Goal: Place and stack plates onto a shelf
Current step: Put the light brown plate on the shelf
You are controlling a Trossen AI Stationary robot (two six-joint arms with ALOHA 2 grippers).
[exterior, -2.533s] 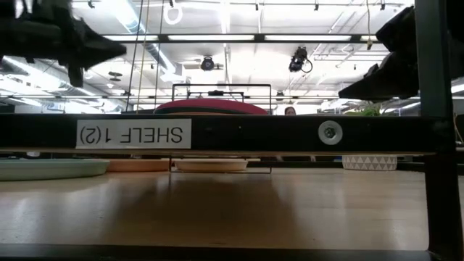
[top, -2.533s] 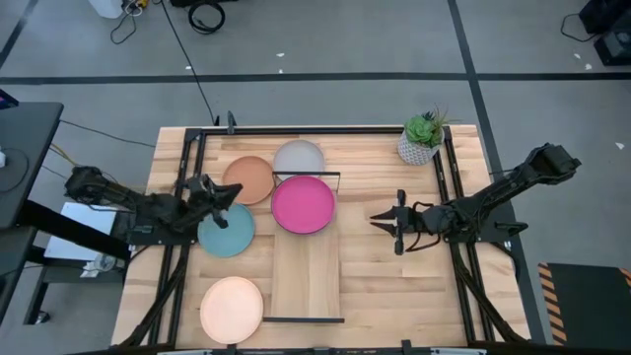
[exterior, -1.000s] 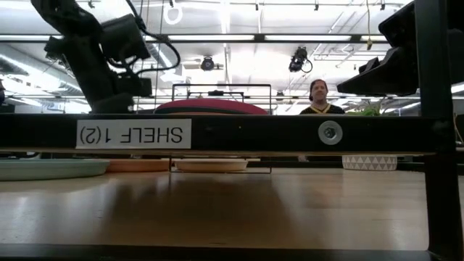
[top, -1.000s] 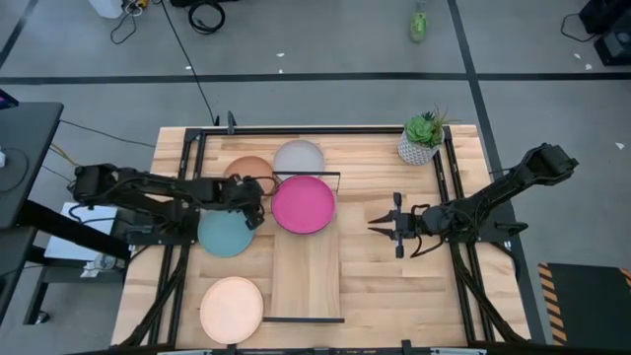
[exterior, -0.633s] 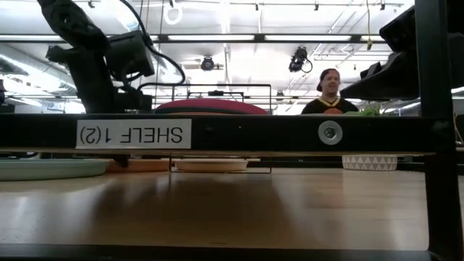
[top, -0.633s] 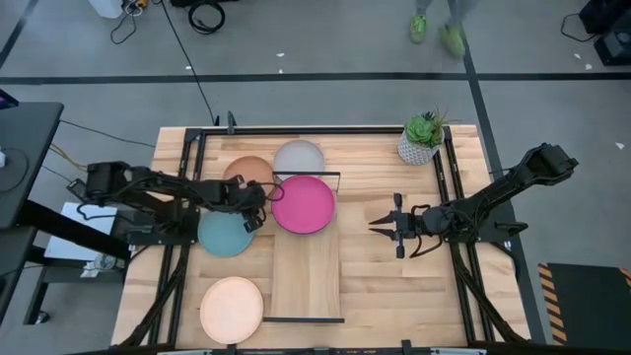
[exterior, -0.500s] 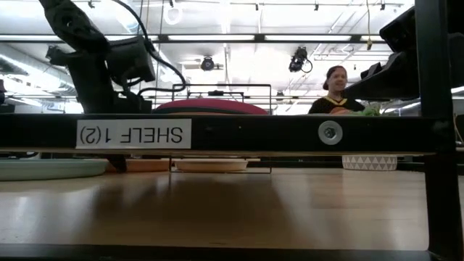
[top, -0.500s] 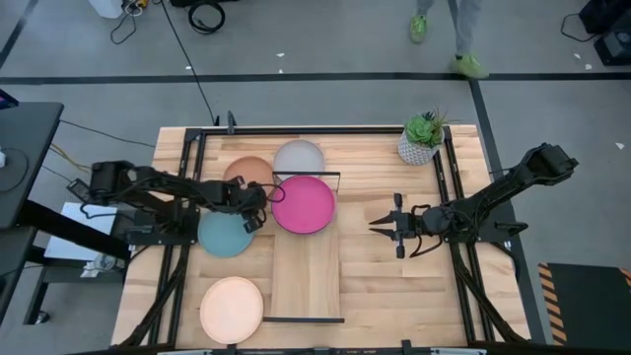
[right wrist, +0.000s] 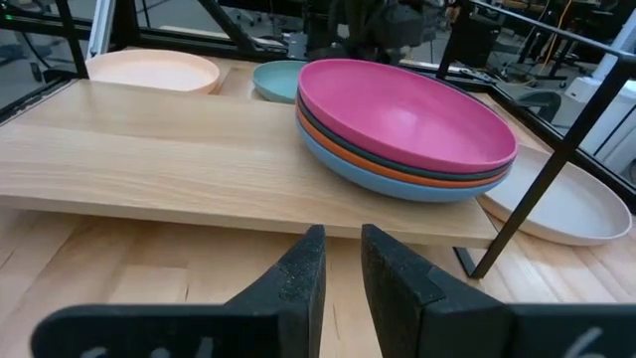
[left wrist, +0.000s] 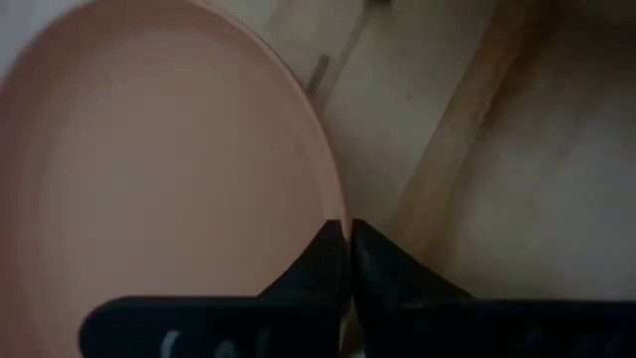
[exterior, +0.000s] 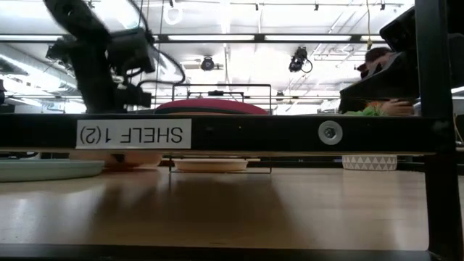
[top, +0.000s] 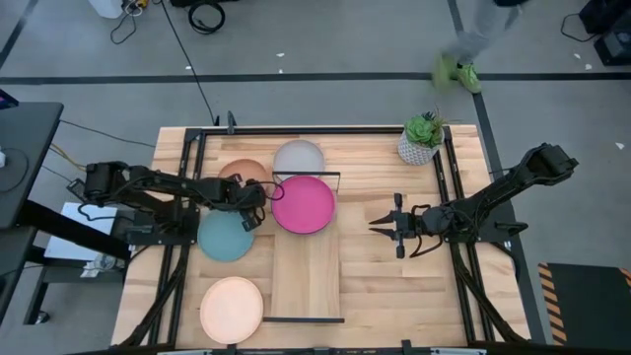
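Long light-wood shelf board (top: 307,271) mid-table, carrying a stack of round matte plates with the magenta plate (top: 303,204) on top at its far end. Left gripper (left wrist: 347,242) beside the shelf, jaws pinching the rim of the round tan plate (left wrist: 149,189). Right gripper (right wrist: 339,261) waits right of the shelf, jaws a little apart, holding nothing
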